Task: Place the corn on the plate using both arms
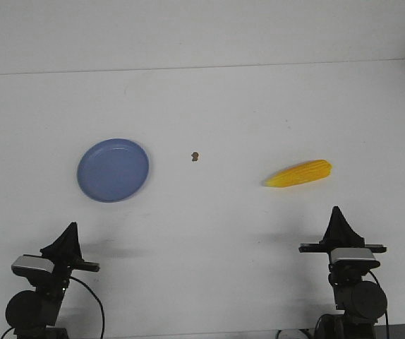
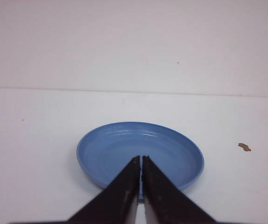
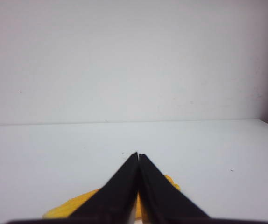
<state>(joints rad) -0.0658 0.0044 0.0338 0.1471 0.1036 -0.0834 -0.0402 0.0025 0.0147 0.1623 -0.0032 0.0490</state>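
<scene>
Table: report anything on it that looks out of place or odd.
One thing stands out: a small brown speck on the white table, between the plate and the corn, touching neither. It looks like a crumb or stain; which, I cannot tell. Plate and corn look intact.

Plate (image 1: 113, 170) left, corn (image 1: 298, 173) right, well apart; brown speck (image 1: 195, 155) between.

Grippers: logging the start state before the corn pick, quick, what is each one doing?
Left gripper: closed, holding nothing, short of the plate.
Right gripper: closed, holding nothing, short of the corn.
</scene>
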